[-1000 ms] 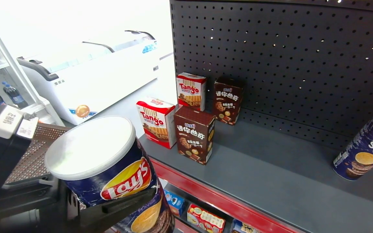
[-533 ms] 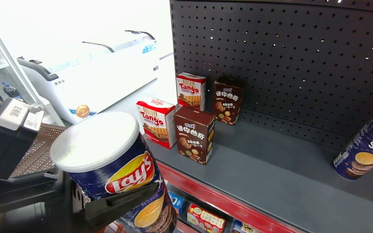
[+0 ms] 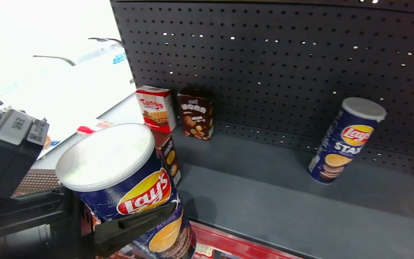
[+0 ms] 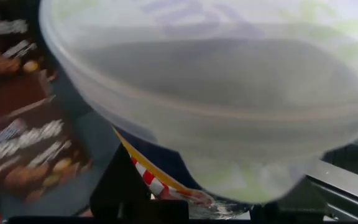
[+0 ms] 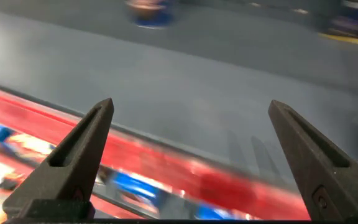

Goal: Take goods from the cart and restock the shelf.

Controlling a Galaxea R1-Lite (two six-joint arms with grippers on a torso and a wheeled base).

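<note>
Left gripper clamps can, lower left of frame. Judgement: lift over front edge, set upright on bare shelf at centre frame, clear of boxes. Right gripper wide, empty.

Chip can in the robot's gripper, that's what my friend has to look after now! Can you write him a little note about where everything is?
Left gripper: shut on the held chip can, upright near the left front of the shelf.
Right gripper: open, holding nothing, above the shelf's front.
On the shelf: a second chip can stands toward the right by the back panel; a wafer box and a cookie box stand at the back left.
Done: one can is shelved.
Left: set the held can down, probably on the bare middle stretch, then let go.
</note>
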